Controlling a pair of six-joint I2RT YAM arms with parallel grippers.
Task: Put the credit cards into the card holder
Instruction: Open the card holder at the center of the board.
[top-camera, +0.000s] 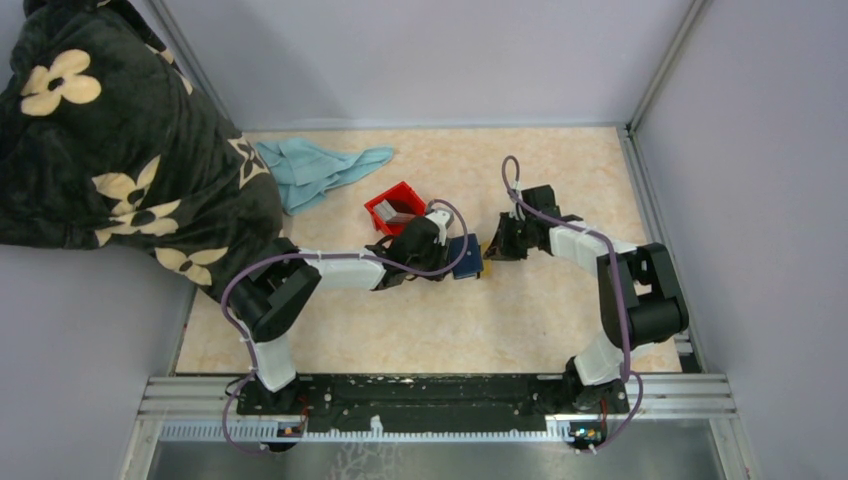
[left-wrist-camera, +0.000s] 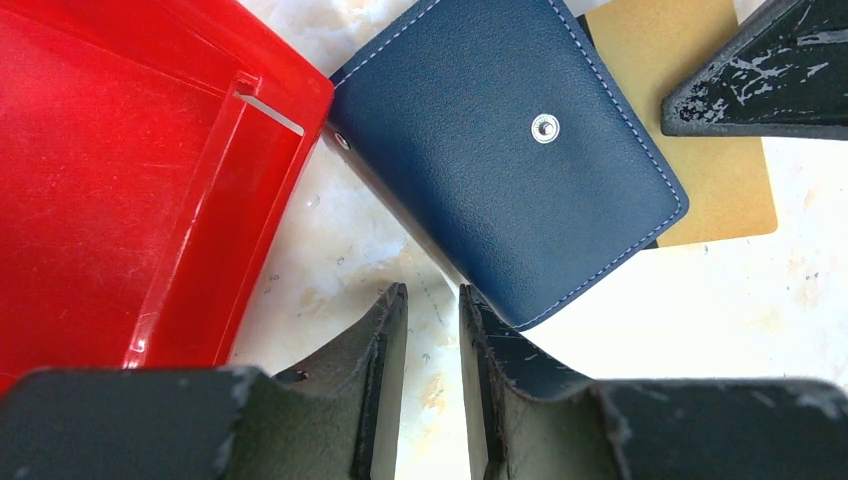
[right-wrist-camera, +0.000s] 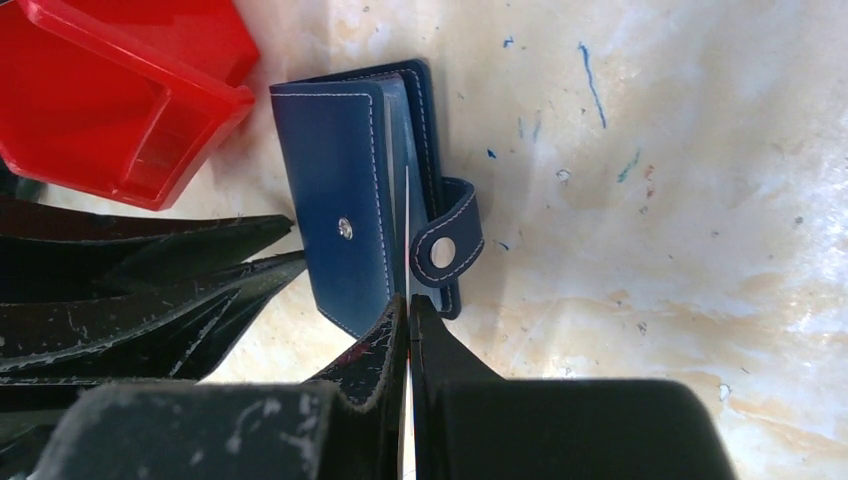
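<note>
The holder (right-wrist-camera: 345, 230) lies part-open on the surface (right-wrist-camera: 680, 250), just beside the red bin (left-wrist-camera: 285, 85). A tan card (left-wrist-camera: 700, 150) sits part-way under its cover, clamped edge-on in the shut right jaws; this card seems about half in, not yet pushed home. The left jaws stand slightly apart at the holder's corner, nothing between them. Something greyish in the bin may be more cards, too small to tell; the bin crowds one side of the holder, and a blue cloth (top-camera: 320, 165) lies well apart.
</note>
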